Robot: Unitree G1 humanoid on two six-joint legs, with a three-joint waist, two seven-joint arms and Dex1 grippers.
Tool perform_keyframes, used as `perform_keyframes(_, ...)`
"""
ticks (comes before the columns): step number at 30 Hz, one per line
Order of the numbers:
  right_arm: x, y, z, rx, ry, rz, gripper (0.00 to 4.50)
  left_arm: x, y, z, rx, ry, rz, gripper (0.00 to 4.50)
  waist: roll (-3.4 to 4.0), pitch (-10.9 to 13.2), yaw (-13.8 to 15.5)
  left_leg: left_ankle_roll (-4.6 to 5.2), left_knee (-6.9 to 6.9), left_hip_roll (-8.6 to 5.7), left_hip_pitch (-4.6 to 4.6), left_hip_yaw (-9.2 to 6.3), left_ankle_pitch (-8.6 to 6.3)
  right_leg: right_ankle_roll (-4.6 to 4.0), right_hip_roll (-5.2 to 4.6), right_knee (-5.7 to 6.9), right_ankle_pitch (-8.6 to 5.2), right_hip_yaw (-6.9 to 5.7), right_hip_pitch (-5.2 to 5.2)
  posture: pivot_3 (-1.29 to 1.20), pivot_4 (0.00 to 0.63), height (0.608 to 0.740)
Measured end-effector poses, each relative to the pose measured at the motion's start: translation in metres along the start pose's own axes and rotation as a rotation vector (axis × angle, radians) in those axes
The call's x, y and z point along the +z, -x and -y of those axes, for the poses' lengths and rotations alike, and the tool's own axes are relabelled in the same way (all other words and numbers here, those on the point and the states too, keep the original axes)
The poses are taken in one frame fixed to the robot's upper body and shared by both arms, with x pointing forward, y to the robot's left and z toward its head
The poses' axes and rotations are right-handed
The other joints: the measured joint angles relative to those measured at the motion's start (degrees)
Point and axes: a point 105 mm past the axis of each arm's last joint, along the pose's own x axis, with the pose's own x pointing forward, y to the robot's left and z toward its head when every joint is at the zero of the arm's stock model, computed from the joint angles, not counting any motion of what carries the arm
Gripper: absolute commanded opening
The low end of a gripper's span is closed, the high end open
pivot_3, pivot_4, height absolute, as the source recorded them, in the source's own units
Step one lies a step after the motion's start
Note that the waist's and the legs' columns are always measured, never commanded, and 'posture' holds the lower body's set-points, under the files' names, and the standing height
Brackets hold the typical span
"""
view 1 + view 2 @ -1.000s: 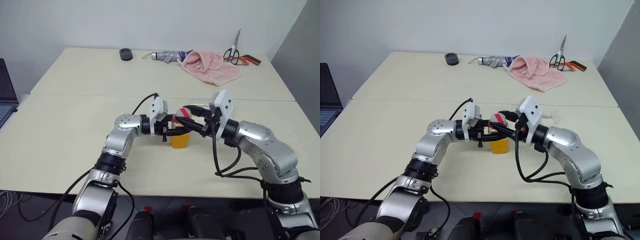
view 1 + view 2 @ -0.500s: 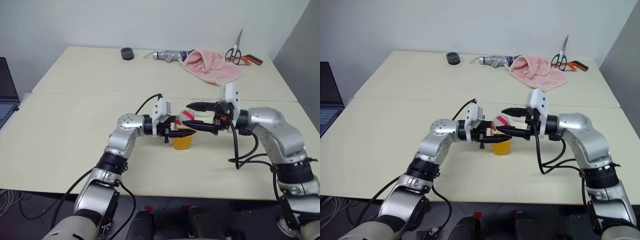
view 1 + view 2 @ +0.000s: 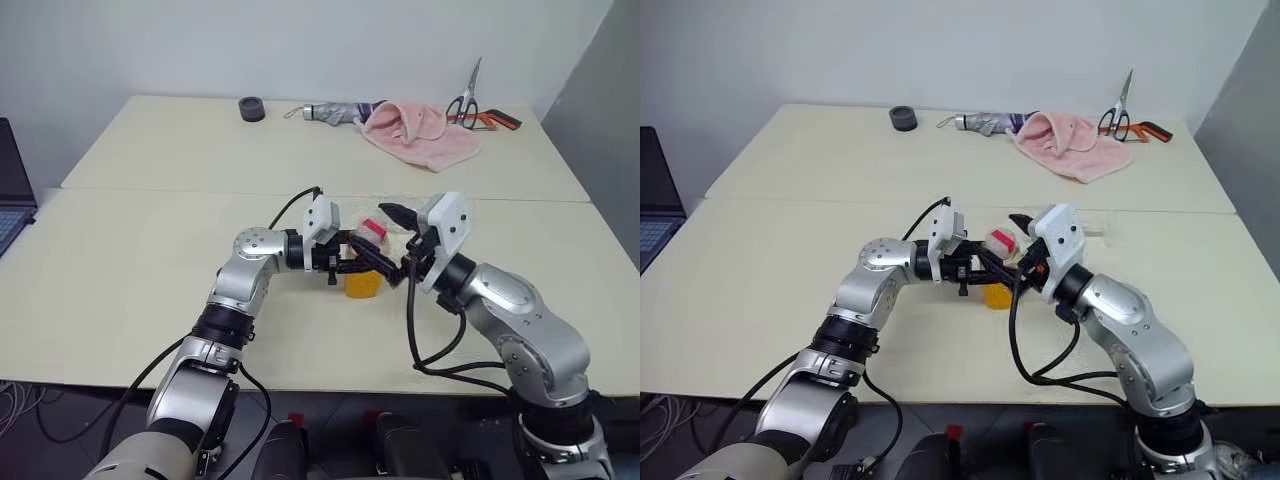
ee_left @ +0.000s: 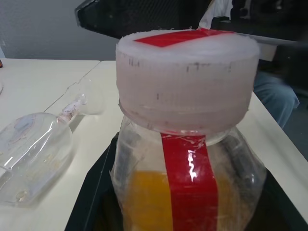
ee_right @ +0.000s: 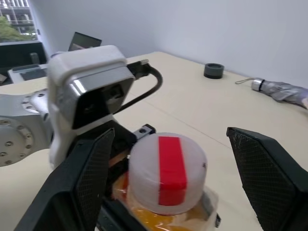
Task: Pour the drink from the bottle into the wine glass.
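My left gripper (image 3: 350,262), near the middle of the head views, is clamped on the bottle (image 4: 185,144), which is held upright above the table (image 3: 150,260) with its long axis vertical and its cap (image 5: 166,171) pointing up. The cap looks whitish with a red stripe crossing its top and running down the bottle's side. The drink (image 3: 361,284) fills only the lower part of the bottle. My right gripper (image 3: 400,245) sits just right of centre, its fingers (image 5: 262,178) spread wide on either side of the cap without touching it. The wine glass (image 4: 36,149) lies on its side on the table beside the bottle, bowl at the lower left of the left wrist view, stem slanting away toward the upper right
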Motion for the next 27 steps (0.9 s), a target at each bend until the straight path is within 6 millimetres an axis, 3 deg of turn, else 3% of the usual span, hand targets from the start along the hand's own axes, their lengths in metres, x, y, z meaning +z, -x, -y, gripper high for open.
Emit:
perform_keyframes(6,-0.005,-0.001,-0.003,-0.004,-0.009,-0.013,3.97,0.000,0.000,-0.001,0.000,0.000,-0.001,1.82,0.00,0.0,0.0,0.01,-0.01,0.01,0.00,0.01,0.00,0.00,0.01,0.00,0.00,0.00,0.00,0.00,0.150,0.740)
perform_keyframes(9,-0.006,-0.003,-0.007,0.016,-0.015,-0.013,3.34,0.000,0.000,-0.001,0.001,0.000,-0.002,1.82,0.00,0.0,0.0,0.01,-0.01,0.01,0.00,0.00,0.00,0.00,0.01,-0.01,0.00,0.00,0.00,0.00,0.150,0.740)
perform_keyframes(13,-0.006,-0.003,-0.008,0.029,-0.017,-0.009,1.95,0.000,0.001,-0.001,0.002,-0.002,-0.004,1.82,0.00,0.0,0.0,0.01,-0.01,0.01,0.00,0.00,0.00,0.00,0.01,0.00,0.00,0.00,0.00,0.00,0.150,0.740)
perform_keyframes(19,-0.005,-0.007,-0.004,0.134,0.028,-0.016,1.89,0.001,0.003,-0.003,0.012,-0.008,-0.005,1.82,0.00,0.0,0.0,0.01,0.00,0.00,0.01,0.01,0.00,0.00,0.01,0.00,0.00,-0.01,0.00,0.00,0.150,0.740)
perform_keyframes(24,0.000,-0.001,0.011,0.444,0.067,-0.092,1.89,0.003,-0.002,0.004,-0.036,-0.018,-0.006,1.82,0.02,0.0,0.0,0.03,-0.01,-0.04,0.01,0.00,-0.01,0.00,-0.02,-0.07,0.00,-0.05,0.04,0.00,0.150,0.740)
perform_keyframes(27,0.002,-0.006,0.020,0.532,0.032,-0.108,1.89,0.004,-0.003,0.003,-0.034,-0.016,-0.007,1.82,0.03,0.0,-0.1,0.03,-0.03,0.01,0.01,0.00,-0.01,-0.01,0.01,-0.06,0.01,-0.04,0.02,0.00,0.150,0.740)
